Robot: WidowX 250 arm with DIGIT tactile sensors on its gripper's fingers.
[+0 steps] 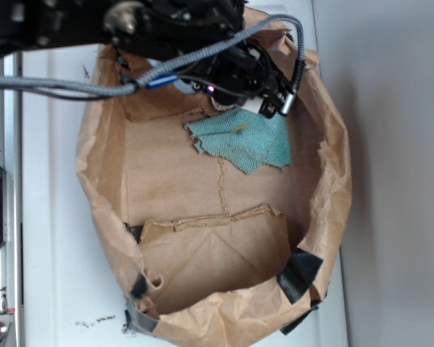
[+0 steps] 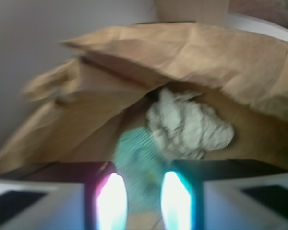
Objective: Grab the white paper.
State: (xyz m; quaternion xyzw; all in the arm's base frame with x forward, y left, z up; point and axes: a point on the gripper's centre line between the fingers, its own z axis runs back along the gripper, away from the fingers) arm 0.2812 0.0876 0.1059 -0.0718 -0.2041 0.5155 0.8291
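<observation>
The white paper (image 2: 189, 125) is a crumpled off-white wad lying against the inner back wall of the brown bag, ahead and slightly right of my fingers. In the exterior view the arm covers almost all of it. My gripper (image 2: 144, 203) is open, its two bright fingertips (image 2: 111, 201) apart, with only the teal cloth (image 2: 139, 160) showing through the gap. In the exterior view the gripper (image 1: 264, 97) hangs over the far part of the bag's inside, just above the teal cloth (image 1: 246, 141).
The large brown paper bag (image 1: 202, 195) lies opened out on a white surface, its crumpled walls (image 2: 192, 52) rising around the wad. Black tape patches (image 1: 298, 273) hold its near corners. A grey cable (image 1: 72, 87) trails left from the arm.
</observation>
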